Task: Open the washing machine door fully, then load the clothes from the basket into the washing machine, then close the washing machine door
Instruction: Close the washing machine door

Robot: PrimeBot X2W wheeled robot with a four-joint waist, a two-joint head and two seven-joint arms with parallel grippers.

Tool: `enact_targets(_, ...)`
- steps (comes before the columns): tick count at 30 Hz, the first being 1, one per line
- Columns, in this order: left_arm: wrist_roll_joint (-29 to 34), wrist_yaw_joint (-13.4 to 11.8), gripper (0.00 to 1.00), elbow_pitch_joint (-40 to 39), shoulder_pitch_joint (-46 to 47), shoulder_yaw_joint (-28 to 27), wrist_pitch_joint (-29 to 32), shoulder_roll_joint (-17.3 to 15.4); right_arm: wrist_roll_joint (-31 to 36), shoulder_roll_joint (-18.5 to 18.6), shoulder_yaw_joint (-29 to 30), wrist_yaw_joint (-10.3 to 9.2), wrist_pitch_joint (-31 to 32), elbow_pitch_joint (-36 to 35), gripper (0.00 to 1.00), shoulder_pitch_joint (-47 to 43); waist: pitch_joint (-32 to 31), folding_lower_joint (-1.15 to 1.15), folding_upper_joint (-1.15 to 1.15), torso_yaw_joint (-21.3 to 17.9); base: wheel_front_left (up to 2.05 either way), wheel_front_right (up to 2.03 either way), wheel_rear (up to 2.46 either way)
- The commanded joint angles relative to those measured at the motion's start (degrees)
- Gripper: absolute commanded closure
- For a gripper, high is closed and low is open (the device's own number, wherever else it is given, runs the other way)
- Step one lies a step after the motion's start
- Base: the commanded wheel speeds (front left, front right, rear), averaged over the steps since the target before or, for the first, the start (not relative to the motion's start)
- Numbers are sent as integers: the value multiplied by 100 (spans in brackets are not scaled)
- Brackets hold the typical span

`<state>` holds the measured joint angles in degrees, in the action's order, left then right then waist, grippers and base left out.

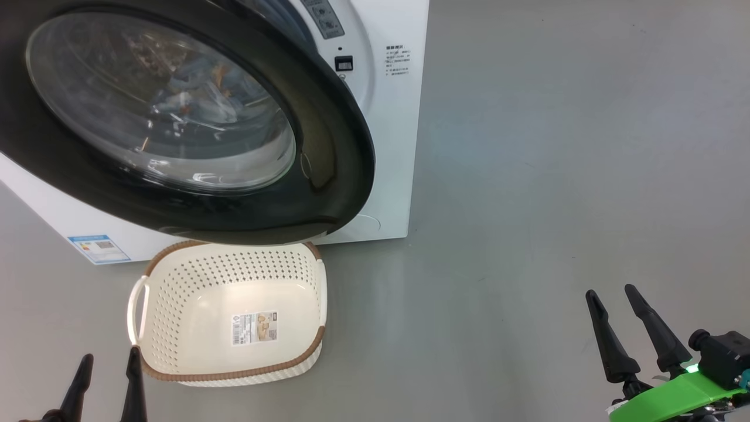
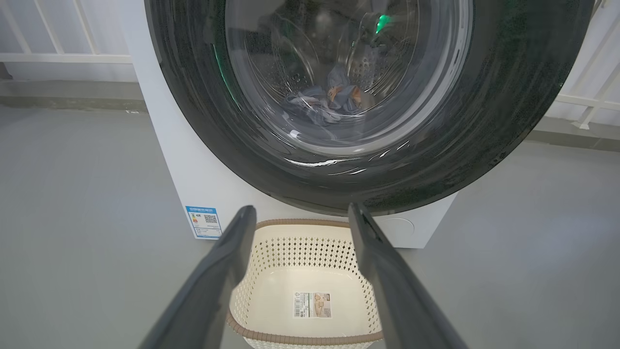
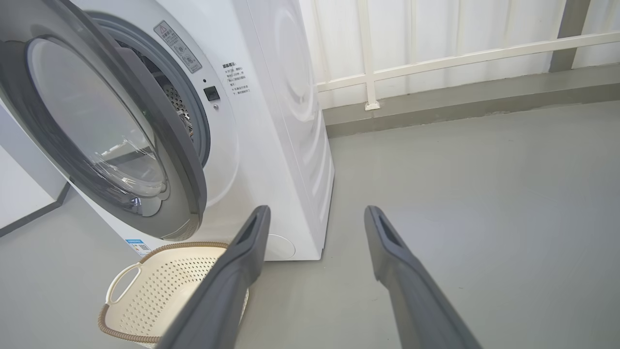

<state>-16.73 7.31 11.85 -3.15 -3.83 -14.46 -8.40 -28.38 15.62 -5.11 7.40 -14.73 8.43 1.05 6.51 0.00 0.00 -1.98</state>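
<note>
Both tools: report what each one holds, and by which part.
Nothing is held. The left tool and the right tool are both open and grip nothing; the clothes lie inside the washing machine.

Both jaws are pairs of long, dark grey fingers (image 3: 227,291) tapering to narrow tips. Behind the right jaws sit a bright green bracket (image 1: 674,392), a black housing (image 1: 723,351) and a small lit green light (image 1: 692,368).

Bare laundry area — washing machine (image 3: 281,121) on grey floor (image 3: 484,194), white railing (image 3: 366,48) behind.
</note>
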Motion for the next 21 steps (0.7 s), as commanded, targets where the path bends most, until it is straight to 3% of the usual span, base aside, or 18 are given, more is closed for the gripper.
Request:
enact_targets(1,51,18,0,-138,97,-249,-53,-52,-9,65,-136,9,-27,-110,0,-30,-2,0,0,-6,0,0,0)
enact_targets(14,76,18,0,-206,102,-209,-53,-30,-61,71,-231,9,-27,-115,0,97,-15,0,0,34,0,0,0)
enact_targets(15,73,18,0,-215,109,-202,-53,-26,-80,71,-246,9,-27,-111,12,128,-14,0,0,42,0,0,0)
enact_targets(16,71,18,0,-223,114,-195,-53,-23,-95,70,-259,9,-27,-105,50,166,-13,0,0,49,0,0,0)
enact_targets(19,72,18,0,-245,115,-165,-53,-12,-151,54,-328,9,-27,-113,67,330,-19,0,0,73,0,0,0)
enact_targets(20,73,18,0,-249,115,-156,-53,-8,-167,49,-363,9,-27,-118,87,397,-22,0,0,84,0,0,0)
enact_targets(21,72,18,0,-253,115,-147,-53,-4,-180,45,-397,9,-27,-122,100,473,-24,0,0,96,0,0,0)
